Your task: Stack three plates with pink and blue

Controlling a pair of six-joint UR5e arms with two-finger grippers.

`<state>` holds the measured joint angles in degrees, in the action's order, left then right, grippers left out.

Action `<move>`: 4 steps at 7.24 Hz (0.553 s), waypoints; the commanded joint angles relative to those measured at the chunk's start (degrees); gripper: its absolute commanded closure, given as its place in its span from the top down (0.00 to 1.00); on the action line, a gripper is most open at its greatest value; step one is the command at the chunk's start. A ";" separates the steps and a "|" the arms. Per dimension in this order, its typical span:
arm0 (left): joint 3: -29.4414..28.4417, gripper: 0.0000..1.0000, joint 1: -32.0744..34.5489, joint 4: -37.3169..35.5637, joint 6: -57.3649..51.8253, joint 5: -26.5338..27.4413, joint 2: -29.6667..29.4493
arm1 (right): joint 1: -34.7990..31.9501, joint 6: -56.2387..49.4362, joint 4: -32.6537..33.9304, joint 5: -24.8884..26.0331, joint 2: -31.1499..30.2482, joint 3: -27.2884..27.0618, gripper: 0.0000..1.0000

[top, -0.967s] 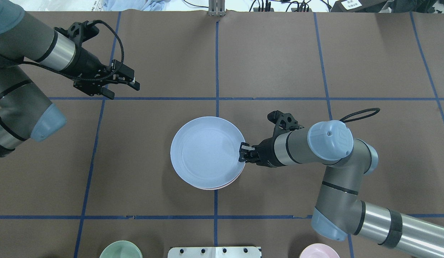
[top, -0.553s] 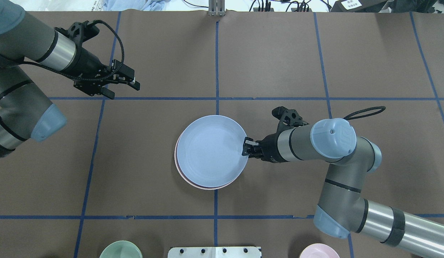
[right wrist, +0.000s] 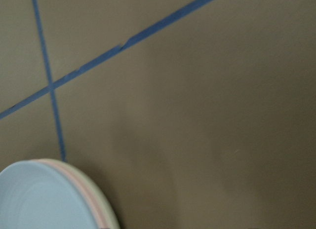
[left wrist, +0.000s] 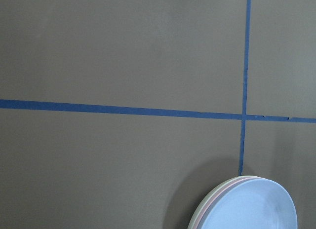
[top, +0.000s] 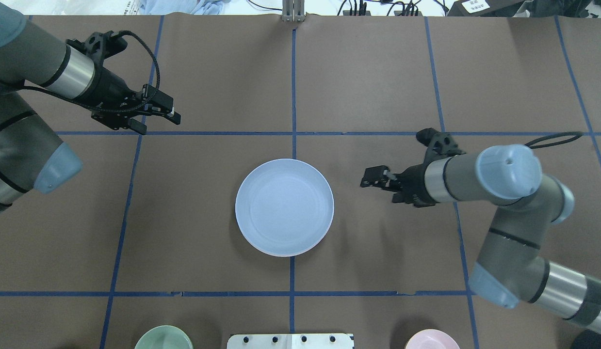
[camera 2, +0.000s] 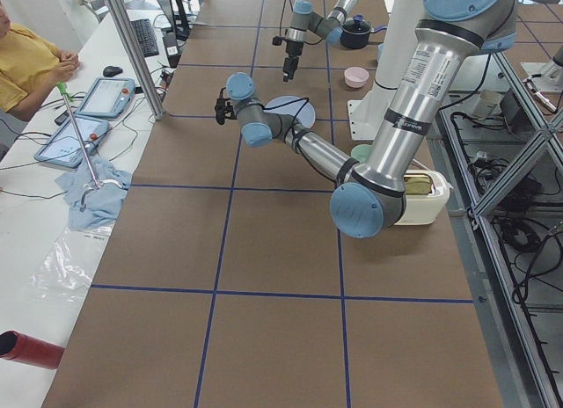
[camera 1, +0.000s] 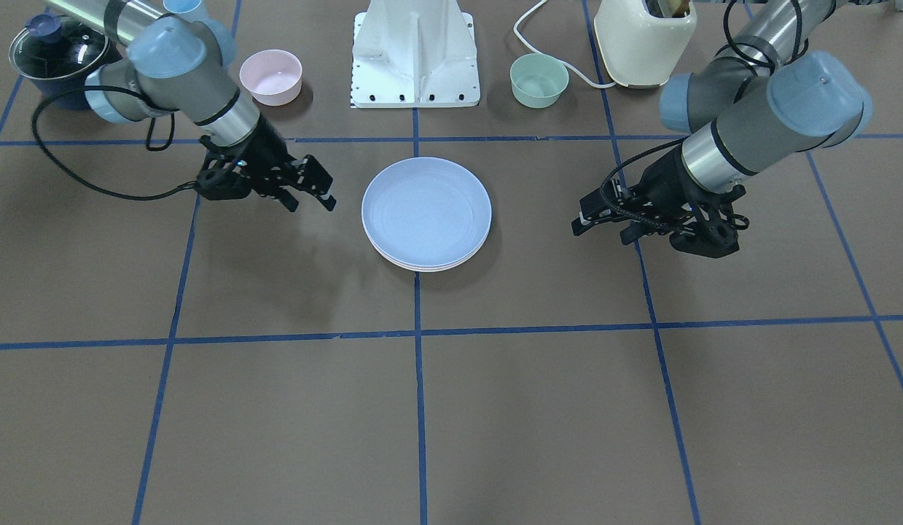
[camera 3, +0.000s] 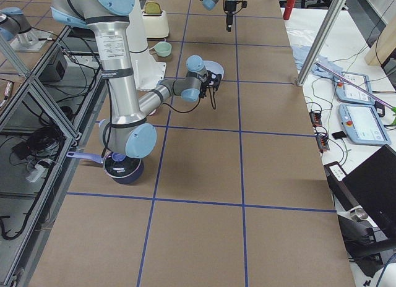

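The pale blue plate (top: 284,207) lies on top of the stack at the table's middle, also seen from the front (camera 1: 426,211). The pale pink plate's rim (right wrist: 86,189) and the cream-white plate's rim (right wrist: 109,211) show just under it in the right wrist view. My right gripper (top: 376,187) is open and empty, hanging a short way right of the stack; in the front view it is on the left (camera 1: 310,204). My left gripper (top: 159,123) is open and empty, far back-left of the stack, on the right in the front view (camera 1: 600,233).
A small pink bowl (camera 1: 270,76) and a small green bowl (camera 1: 538,80) stand on either side of the white base plate (camera 1: 416,58) at my edge. A cream toaster (camera 1: 644,36) and a dark pot (camera 1: 57,55) sit in the corners.
My right gripper let go of the blue plate's rim and drew back to the right. The blue plate settled squarely on the stack. My left arm shifted slightly left.
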<state>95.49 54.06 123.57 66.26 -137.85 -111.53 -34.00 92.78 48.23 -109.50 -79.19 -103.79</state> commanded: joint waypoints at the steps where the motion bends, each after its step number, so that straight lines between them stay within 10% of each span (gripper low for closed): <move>1: 0.57 0.99 4.01 0.27 -12.76 0.04 5.85 | -10.78 -18.75 0.11 -7.55 -8.48 1.30 1.00; 4: 0.32 0.99 14.46 -0.08 -36.82 -0.05 15.79 | -30.18 -46.43 2.11 -18.79 -9.93 13.31 1.00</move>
<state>96.16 64.23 123.71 39.55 -137.89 -99.51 -55.96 59.03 48.87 -124.18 -88.87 -95.78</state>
